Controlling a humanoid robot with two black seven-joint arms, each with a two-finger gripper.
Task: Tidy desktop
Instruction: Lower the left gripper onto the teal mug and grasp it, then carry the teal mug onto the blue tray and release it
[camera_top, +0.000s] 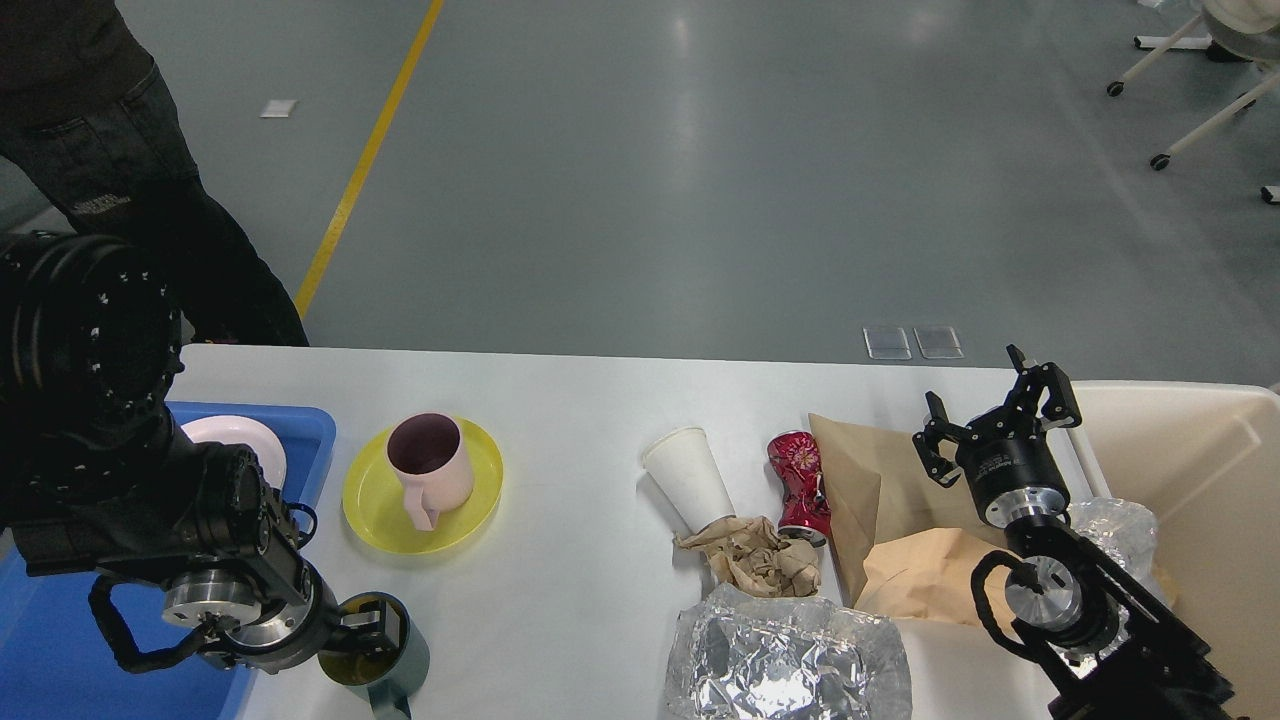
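Observation:
The white desktop (580, 400) spans the view. My left gripper (355, 632) is low at the front left, right at the dark green mug (402, 655). One finger (366, 628) lies over the mug's rim and the other is hidden, so its state is unclear. My right gripper (995, 410) is open and empty above the brown paper bag (860, 480). A pink mug (430, 470) stands on a yellow plate (475, 500). A white paper cup (688, 480), a crushed red can (800, 480), crumpled brown paper (755, 565) and foil (785, 660) lie mid-table.
A blue tray (305, 425) with a pale plate (240, 438) sits at the left, mostly behind my left arm. A beige bin (1200, 450) holding foil (1120, 525) stands at the right. A person (130, 180) stands at the far left corner.

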